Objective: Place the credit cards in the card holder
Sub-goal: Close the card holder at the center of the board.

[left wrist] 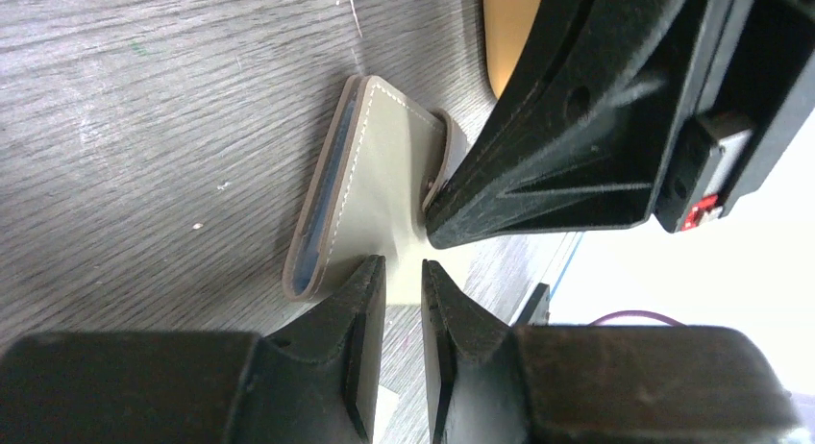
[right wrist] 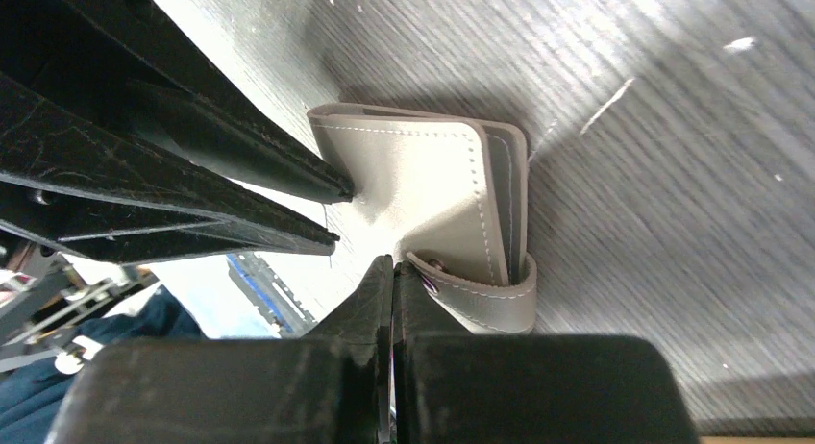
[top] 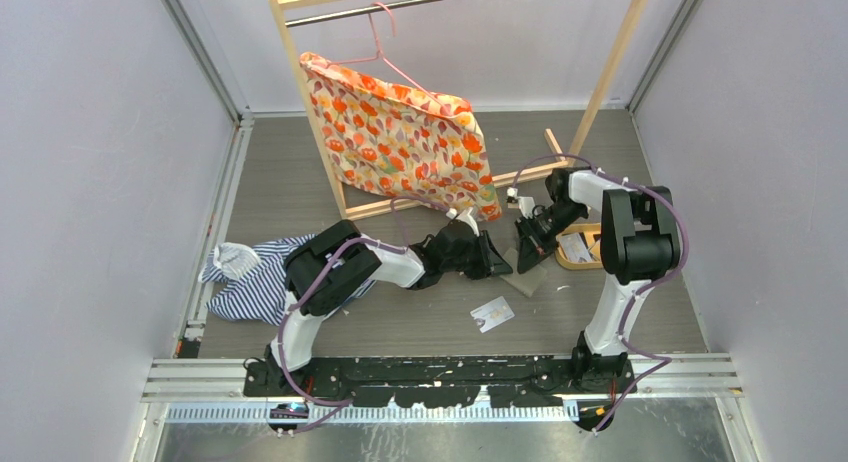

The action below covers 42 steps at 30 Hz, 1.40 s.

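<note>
a: checking progress, was any card in?

b: none that showed. the small taupe folding card holder [left wrist: 384, 175] lay on the grey wood-grain table [top: 400, 322] between both grippers, nearly folded shut, bluish sleeves peeking at one edge. a pale plastic credit card [top: 492, 313] lay apart, unloaded.

a: and the grippers?

b: the left gripper [left wrist: 404, 276] stood narrowly apart over the cover. the right gripper [right wrist: 394, 271] was closed empty, its tip against the snap tab [right wrist: 471, 295].
</note>
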### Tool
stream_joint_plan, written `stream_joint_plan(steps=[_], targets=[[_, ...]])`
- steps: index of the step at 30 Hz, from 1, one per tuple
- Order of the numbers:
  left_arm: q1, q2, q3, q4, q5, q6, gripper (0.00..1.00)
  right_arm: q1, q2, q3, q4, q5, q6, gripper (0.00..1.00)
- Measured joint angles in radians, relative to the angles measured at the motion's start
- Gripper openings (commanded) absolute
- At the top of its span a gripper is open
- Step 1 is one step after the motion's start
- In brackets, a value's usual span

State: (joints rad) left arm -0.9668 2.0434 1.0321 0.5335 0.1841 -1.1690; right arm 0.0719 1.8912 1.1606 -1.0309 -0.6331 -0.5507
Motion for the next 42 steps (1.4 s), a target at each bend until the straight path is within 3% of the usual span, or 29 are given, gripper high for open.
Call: stream_joint_plan(steps=[18, 35, 42], targets=[[-0.001, -0.002, -0.006, -0.001, 0.000, 0.001, 0.22, -0.049, 0.187, 0.129, -0.150, -0.094, -0.018, 0.01], [-0.002, -0.004, -0.007, -0.008, 0.000, 0.007, 0.22, -0.050, 0.131, 0.103, -0.087, -0.041, 0.051, 0.04], [-0.003, -0.004, -0.007, -0.039, 0.000, 0.018, 0.22, -0.050, 0.129, 0.113, -0.095, -0.032, 0.005, 0.04]])
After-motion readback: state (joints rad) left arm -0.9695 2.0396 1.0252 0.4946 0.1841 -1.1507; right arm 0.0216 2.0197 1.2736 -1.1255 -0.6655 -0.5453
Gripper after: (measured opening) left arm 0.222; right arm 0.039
